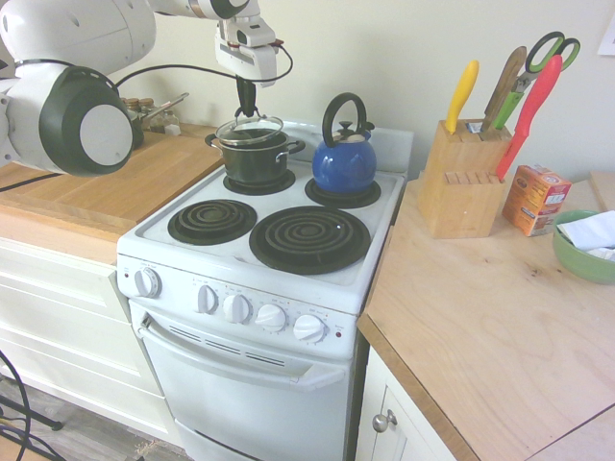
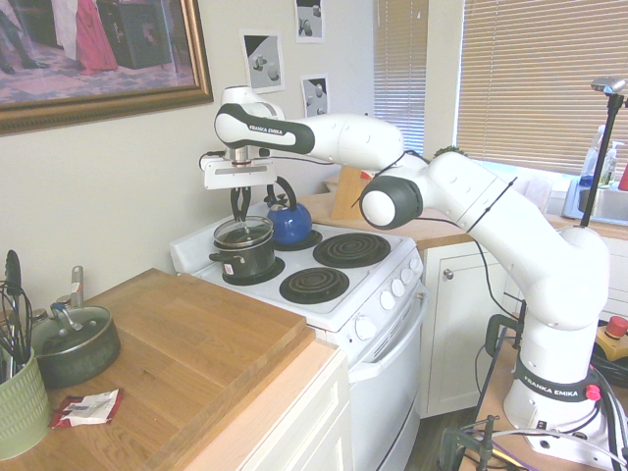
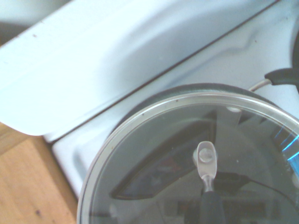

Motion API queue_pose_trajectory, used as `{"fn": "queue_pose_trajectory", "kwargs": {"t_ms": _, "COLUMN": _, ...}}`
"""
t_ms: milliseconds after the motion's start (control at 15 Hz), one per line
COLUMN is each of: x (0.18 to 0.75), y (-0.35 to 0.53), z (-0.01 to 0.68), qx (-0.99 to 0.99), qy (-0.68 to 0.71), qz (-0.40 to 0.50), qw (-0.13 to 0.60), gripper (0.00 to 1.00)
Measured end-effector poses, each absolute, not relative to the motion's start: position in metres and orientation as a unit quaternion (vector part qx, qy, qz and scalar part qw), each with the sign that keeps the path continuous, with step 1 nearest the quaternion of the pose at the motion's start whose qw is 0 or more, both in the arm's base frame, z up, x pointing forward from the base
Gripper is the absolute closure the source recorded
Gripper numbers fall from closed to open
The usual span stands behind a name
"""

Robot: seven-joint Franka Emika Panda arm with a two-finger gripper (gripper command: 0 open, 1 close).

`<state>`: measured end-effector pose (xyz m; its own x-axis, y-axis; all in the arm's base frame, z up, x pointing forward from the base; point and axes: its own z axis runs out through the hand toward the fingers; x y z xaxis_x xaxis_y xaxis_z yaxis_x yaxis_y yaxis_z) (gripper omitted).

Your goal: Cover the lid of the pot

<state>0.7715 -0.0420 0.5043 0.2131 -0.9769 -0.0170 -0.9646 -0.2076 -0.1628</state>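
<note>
Nearly done, I judge: my jaws (image 1: pixel 246 108) are closed and empty just above the lid (image 1: pixel 250 129), which sits on the pot (image 1: pixel 258 159) on the stove's back burner; only moving away remains.

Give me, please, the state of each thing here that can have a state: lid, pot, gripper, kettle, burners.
lid: resting on the pot, not held.
pot: upright on the back burner, covered.
gripper: shut and empty just above the lid, pointing down.
blue kettle: upright on the other back burner.
front burners: bare, not glowing.
</note>
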Motion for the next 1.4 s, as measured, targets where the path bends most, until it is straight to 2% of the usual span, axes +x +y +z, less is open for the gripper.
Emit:
{"fn": "queue_pose_trajectory", "kwargs": {"t_ms": 533, "x": 0.778, "y": -0.048, "z": 0.475, "qx": -0.767, "qy": 0.638, "qz": -0.03, "qw": 0.062, "gripper": 1.0}}
{"fn": "queue_pose_trajectory", "kwargs": {"t_ms": 1400, "x": 0.787, "y": -0.047, "z": 0.478, "qx": -0.755, "qy": 0.648, "qz": -0.061, "qw": 0.084, "gripper": 1.0}}
